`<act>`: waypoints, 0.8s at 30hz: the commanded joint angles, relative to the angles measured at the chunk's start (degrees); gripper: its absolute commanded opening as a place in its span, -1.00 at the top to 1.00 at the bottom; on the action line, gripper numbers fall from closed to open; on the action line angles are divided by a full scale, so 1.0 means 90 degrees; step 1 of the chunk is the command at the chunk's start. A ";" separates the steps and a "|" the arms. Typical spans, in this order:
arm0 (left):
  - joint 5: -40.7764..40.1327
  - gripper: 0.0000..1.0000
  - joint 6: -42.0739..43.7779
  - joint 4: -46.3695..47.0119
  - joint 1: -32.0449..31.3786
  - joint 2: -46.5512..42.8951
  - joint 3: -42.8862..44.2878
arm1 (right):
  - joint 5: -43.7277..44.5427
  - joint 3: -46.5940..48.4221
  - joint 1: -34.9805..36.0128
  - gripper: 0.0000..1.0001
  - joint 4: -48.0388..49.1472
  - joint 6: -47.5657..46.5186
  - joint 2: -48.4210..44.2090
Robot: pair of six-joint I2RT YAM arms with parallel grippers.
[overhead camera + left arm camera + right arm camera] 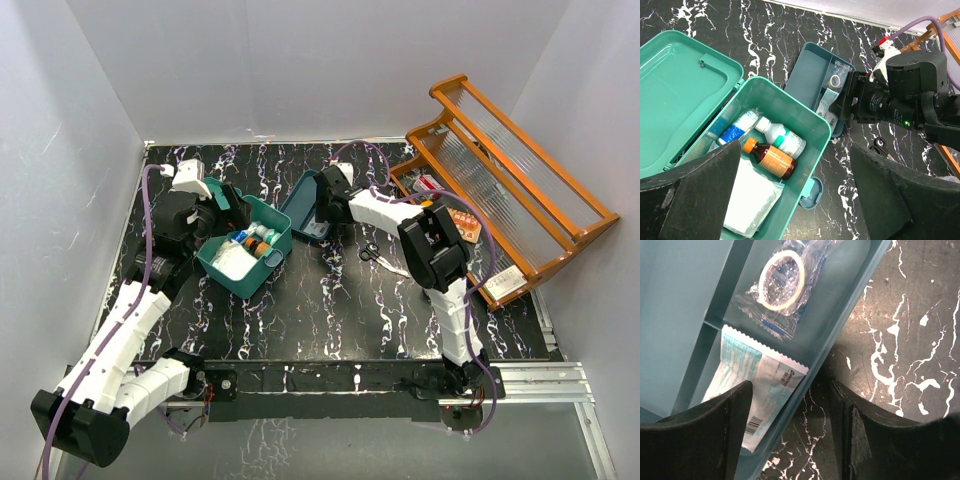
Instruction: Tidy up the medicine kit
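Note:
The medicine kit (262, 272) is a teal-green box standing open left of centre, its lid (680, 85) laid back. In it lie a white bottle (782, 137), a brown bottle with an orange cap (770, 157), a blue-labelled bottle (737, 132) and a white gauze pack (752, 200). My left gripper (225, 215) hovers over the kit, open and empty (795, 165). My right gripper (322, 215) is open and straddles the long rim of the dark-teal divided tray (840, 330): one finger is inside and one outside (790, 405). The tray holds a tape roll in a clear bag (782, 275) and a paper sachet (755, 380).
An orange wooden rack (510, 190) lies tilted at the right with small packs in and beside it. An orange blister pack (462, 225) lies at its foot. Black scissors (368, 252) lie on the black marbled table right of the tray. White walls stand at the back and sides.

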 commanded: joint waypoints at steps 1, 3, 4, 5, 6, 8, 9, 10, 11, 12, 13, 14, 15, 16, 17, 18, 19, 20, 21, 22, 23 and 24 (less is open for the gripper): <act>-0.0051 -0.78 0.0009 0.0067 0.0019 -0.0209 -0.0043 | -0.0474 -0.0290 -0.0068 -0.22 -0.0489 -0.0619 -0.0301; -0.0052 -0.78 0.0028 0.0087 0.0019 -0.0215 -0.0033 | -0.0491 -0.0172 -0.0071 -0.26 -0.0506 -0.0653 -0.0466; -0.0066 -0.78 0.0043 0.0097 0.0019 -0.0227 -0.0035 | -0.0457 -0.0105 -0.0068 -0.28 -0.0487 -0.0651 -0.0536; -0.0073 -0.78 0.0053 0.0109 0.0014 -0.0218 -0.0036 | -0.0410 -0.0004 -0.0066 -0.30 -0.0486 -0.0648 -0.0600; -0.0091 -0.78 0.0058 0.0109 0.0019 -0.0220 -0.0033 | -0.0390 0.0106 -0.0071 -0.30 -0.0476 -0.0673 -0.0667; -0.0109 -0.78 0.0083 0.0095 0.0017 -0.0216 -0.0015 | -0.0446 0.0220 -0.0066 -0.27 -0.0304 -0.0784 -0.0771; -0.0105 -0.78 0.0101 0.0083 0.0019 -0.0214 -0.0007 | -0.0516 0.0257 -0.0072 -0.23 -0.0207 -0.0934 -0.0810; -0.0121 -0.78 0.0120 0.0059 0.0019 -0.0211 0.0010 | -0.0602 0.0294 -0.0068 -0.18 -0.0130 -0.1039 -0.0831; -0.0137 -0.78 0.0134 0.0047 0.0014 -0.0207 0.0020 | -0.0659 0.0326 -0.0071 -0.14 -0.0083 -0.1128 -0.0843; -0.0143 -0.78 0.0144 0.0029 0.0014 -0.0213 0.0022 | -0.0710 0.0339 -0.0073 -0.09 -0.0008 -0.1215 -0.0847; -0.0158 -0.78 0.0146 0.0019 0.0016 -0.0215 0.0025 | -0.0777 0.0352 -0.0072 -0.05 0.0068 -0.1288 -0.0845; -0.0165 -0.79 0.0155 0.0012 0.0019 -0.0225 0.0023 | -0.0814 0.0367 -0.0062 -0.02 0.0128 -0.1344 -0.0815; -0.0174 -0.79 0.0156 0.0012 0.0019 -0.0231 0.0025 | -0.0873 0.0402 -0.0062 0.02 0.0186 -0.1372 -0.0773; -0.0179 -0.79 0.0154 0.0019 0.0014 -0.0224 0.0019 | -0.0852 0.0464 -0.0058 0.09 0.0216 -0.1372 -0.0710; -0.0166 -0.79 0.0156 0.0020 0.0019 -0.0211 0.0029 | -0.0761 0.0559 -0.0035 0.13 0.0196 -0.1363 -0.0650; -0.0165 -0.79 0.0156 0.0014 0.0019 -0.0206 0.0044 | -0.0683 0.0655 -0.0022 0.14 0.0175 -0.1376 -0.0587; -0.0163 -0.79 0.0156 0.0004 0.0014 -0.0190 0.0063 | -0.0655 0.0720 -0.0012 0.14 0.0183 -0.1367 -0.0543; -0.0168 -0.79 0.0156 -0.0006 0.0019 -0.0178 0.0080 | -0.0643 0.0755 -0.0014 0.16 0.0249 -0.1344 -0.0497; -0.0181 -0.79 0.0156 -0.0008 0.0019 -0.0160 0.0081 | -0.0662 0.0764 -0.0014 0.19 0.0363 -0.1340 -0.0444; -0.0174 -0.79 0.0156 0.0005 0.0019 -0.0159 0.0084 | -0.0657 0.0760 -0.0007 0.26 0.0478 -0.1334 -0.0386; -0.0173 -0.79 0.0149 0.0022 0.0019 -0.0145 0.0074 | -0.0632 0.0773 -0.0006 0.31 0.0578 -0.1335 -0.0307; -0.0151 -0.79 0.0147 0.0030 0.0019 -0.0133 0.0072 | -0.0586 0.0812 0.0000 0.36 0.0615 -0.1307 -0.0208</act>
